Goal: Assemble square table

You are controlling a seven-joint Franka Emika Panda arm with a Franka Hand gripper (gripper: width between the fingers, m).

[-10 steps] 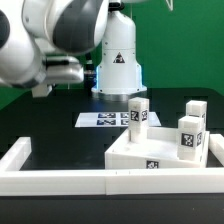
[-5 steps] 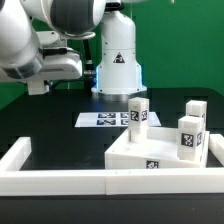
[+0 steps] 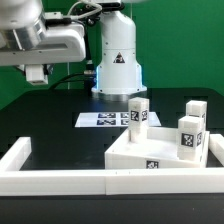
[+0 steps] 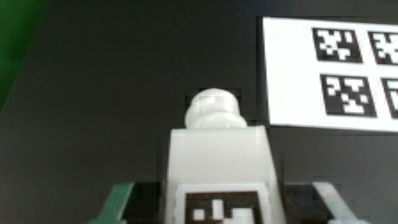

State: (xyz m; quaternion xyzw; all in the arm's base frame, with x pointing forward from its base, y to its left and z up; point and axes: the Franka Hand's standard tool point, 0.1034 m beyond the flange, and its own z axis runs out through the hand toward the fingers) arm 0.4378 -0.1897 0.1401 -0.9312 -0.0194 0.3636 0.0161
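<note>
**Leg clamped in gripper above dark worktop**

Seen largest: black worktop [image 3: 60, 130], fenced along its near edge by a long white rim wall [image 3: 60, 182]. Square tabletop slab [image 3: 165, 152] lying flat in the near corner on the exterior view's right, touching that wall. Marker board [image 3: 108, 119] flat toward the worktop's far edge, near the arm's base. Three legs [image 3: 138, 112] standing upright on the slab. Fourth leg [image 4: 217, 150] pinched between the gripper [image 4: 217, 205] fingers, lifted beside the marker board.
</note>
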